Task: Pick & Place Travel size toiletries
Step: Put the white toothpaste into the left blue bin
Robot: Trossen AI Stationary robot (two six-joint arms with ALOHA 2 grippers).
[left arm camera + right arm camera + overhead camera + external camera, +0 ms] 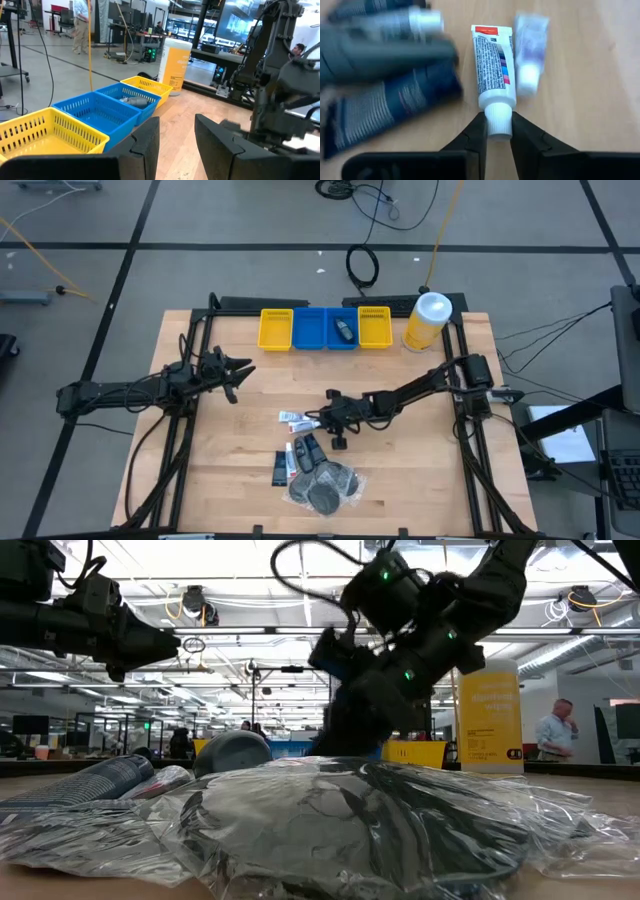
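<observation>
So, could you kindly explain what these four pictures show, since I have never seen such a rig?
This is a robot with two dark arms at a wooden table. One picture looks straight down, one looks level across the tabletop, and one camera sits on each wrist. The right end effector is down among the small toiletries in the middle and has closed on the cap of a white printed tube; a second small tube lies beside it. Nearby lie dark tubes and bagged mesh puffs. The left end effector waits above the table's left side, holding nothing. Along the far edge stand yellow and blue bins, one blue bin already holding a small bottle, and a yellow canister.
</observation>
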